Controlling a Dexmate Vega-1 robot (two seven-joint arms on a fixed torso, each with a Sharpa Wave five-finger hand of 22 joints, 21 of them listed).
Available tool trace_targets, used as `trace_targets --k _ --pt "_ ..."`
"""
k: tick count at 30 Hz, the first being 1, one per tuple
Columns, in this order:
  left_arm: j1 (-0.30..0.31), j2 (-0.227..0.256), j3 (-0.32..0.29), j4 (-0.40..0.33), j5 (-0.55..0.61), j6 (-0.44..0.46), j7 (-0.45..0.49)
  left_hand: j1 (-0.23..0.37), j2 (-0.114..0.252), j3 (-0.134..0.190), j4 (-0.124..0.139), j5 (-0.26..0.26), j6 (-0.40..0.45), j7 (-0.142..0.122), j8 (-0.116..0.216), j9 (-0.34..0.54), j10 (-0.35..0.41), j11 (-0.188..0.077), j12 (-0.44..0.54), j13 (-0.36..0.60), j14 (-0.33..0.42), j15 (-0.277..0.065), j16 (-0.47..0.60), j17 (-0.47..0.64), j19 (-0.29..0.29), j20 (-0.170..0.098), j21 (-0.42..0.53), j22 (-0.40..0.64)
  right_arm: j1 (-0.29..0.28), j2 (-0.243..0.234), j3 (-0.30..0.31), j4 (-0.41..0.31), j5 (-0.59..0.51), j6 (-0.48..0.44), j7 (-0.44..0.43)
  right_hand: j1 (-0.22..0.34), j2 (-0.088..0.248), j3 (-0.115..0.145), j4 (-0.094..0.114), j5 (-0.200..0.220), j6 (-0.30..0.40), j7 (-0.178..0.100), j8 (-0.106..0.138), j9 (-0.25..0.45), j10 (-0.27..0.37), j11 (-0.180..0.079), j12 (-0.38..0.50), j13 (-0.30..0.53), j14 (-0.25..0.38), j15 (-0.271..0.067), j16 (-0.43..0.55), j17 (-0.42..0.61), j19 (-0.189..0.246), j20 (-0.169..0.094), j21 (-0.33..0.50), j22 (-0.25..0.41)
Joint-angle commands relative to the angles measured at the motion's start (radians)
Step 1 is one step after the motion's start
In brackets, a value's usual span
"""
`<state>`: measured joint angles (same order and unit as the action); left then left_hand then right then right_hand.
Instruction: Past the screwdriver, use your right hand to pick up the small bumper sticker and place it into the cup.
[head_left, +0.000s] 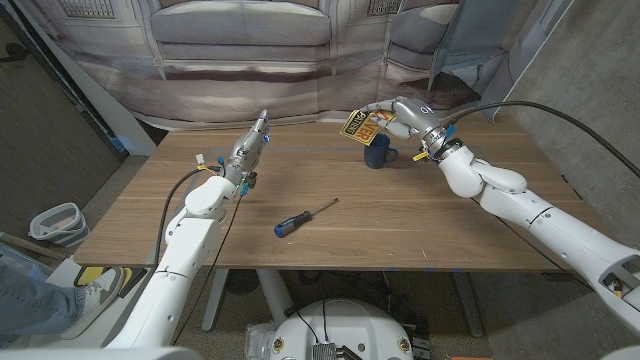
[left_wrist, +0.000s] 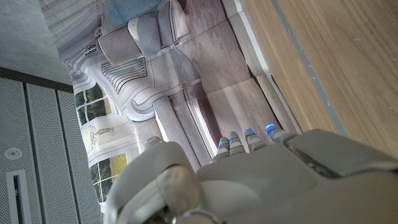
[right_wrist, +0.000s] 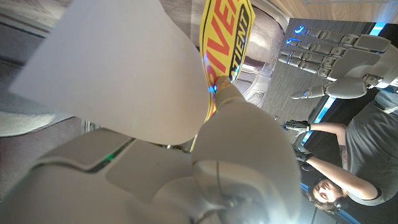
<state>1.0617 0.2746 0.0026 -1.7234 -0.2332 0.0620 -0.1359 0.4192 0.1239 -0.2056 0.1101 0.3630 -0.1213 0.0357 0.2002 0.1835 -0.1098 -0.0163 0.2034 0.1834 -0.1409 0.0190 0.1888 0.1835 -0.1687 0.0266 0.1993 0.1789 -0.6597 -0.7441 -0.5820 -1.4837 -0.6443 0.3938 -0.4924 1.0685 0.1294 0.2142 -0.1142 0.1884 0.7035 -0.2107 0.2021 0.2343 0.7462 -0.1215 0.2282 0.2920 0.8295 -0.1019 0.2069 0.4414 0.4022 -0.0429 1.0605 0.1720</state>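
Observation:
My right hand (head_left: 400, 113) hangs over the far side of the table and pinches the yellow bumper sticker (head_left: 362, 126), which tilts down just above the dark blue cup (head_left: 378, 154). In the right wrist view the sticker (right_wrist: 227, 37) shows yellow with red letters and a white back, held at my fingertips (right_wrist: 217, 87). The blue-handled screwdriver (head_left: 303, 217) lies mid-table, nearer to me than the cup. My left hand (head_left: 250, 150) is raised at the far left of the table, fingers straight and together, holding nothing. The left wrist view shows its thumb and fingers.
A small white and yellow object (head_left: 203, 160) is attached to my left wrist. A printed backdrop of sofas (head_left: 240, 35) hangs behind the table (head_left: 480, 235). A person (right_wrist: 348, 155) with gloved hands appears in the right wrist view.

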Motion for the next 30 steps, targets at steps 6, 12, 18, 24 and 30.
trace_targets --k 6,12,18,24,30 --pt "0.006 -0.002 -0.003 0.001 0.000 0.001 -0.001 0.011 0.003 -0.009 -0.002 -0.004 -0.002 -0.001 -0.003 0.005 -0.009 0.002 -0.001 0.006 -0.010 0.001 0.000 0.002 -0.018 0.009 0.000 0.004 0.033 0.024 -0.026 0.037 0.006 0.000 0.001 -0.017 -0.002 0.002 0.009 -0.002 -0.002 -0.002 0.003 0.002 -0.004 -0.001 0.000 -0.002 -0.048 -0.120 -0.015 -0.013 -0.015 -0.148 -0.025 -0.003" --pt "0.008 -0.002 -0.004 -0.002 0.001 0.004 0.000 0.011 0.003 -0.009 -0.002 -0.004 -0.002 -0.002 -0.003 0.005 -0.008 0.003 0.000 0.006 -0.011 0.001 0.000 0.002 -0.018 0.009 0.000 0.004 0.039 0.028 -0.033 0.048 0.013 -0.003 0.006 -0.021 -0.004 0.002 0.009 -0.002 -0.001 -0.002 0.004 0.002 -0.005 -0.001 0.001 -0.003 -0.068 -0.118 -0.019 -0.019 -0.018 -0.147 -0.035 -0.003" --pt "0.009 -0.001 -0.005 -0.004 0.001 0.003 -0.002 0.012 0.004 -0.010 -0.002 -0.004 -0.002 -0.001 -0.003 0.005 -0.009 0.002 -0.001 0.006 -0.011 0.000 0.000 0.002 -0.018 0.008 0.001 0.004 0.053 0.040 -0.044 0.068 0.016 -0.005 0.010 -0.028 -0.006 0.002 0.011 -0.002 -0.001 -0.004 0.004 0.001 -0.010 -0.002 0.000 -0.005 -0.096 -0.116 -0.023 -0.027 -0.019 -0.146 -0.046 -0.004" --pt "0.011 -0.002 -0.008 -0.006 0.000 0.006 -0.001 0.012 0.004 -0.011 -0.002 -0.004 -0.002 -0.001 -0.003 0.005 -0.008 0.002 0.000 0.006 -0.011 0.001 0.000 0.002 -0.018 0.008 0.001 0.004 0.065 0.048 -0.051 0.082 0.023 -0.019 0.018 -0.028 -0.007 0.005 0.008 -0.001 0.000 -0.002 0.004 0.000 -0.016 0.003 -0.002 -0.009 -0.122 -0.115 -0.024 -0.034 -0.022 -0.147 -0.058 -0.004" --pt "0.011 -0.001 -0.009 -0.006 0.002 0.005 -0.003 0.013 0.004 -0.012 -0.001 -0.004 -0.002 -0.001 -0.003 0.005 -0.008 0.003 0.000 0.006 -0.011 0.000 0.000 0.002 -0.018 0.008 0.001 0.004 0.074 0.055 -0.057 0.100 0.031 -0.034 0.022 -0.044 -0.016 -0.001 0.013 -0.001 -0.005 -0.001 0.003 -0.001 -0.026 0.016 -0.004 -0.014 -0.147 -0.105 -0.023 -0.042 -0.021 -0.144 -0.072 -0.005"
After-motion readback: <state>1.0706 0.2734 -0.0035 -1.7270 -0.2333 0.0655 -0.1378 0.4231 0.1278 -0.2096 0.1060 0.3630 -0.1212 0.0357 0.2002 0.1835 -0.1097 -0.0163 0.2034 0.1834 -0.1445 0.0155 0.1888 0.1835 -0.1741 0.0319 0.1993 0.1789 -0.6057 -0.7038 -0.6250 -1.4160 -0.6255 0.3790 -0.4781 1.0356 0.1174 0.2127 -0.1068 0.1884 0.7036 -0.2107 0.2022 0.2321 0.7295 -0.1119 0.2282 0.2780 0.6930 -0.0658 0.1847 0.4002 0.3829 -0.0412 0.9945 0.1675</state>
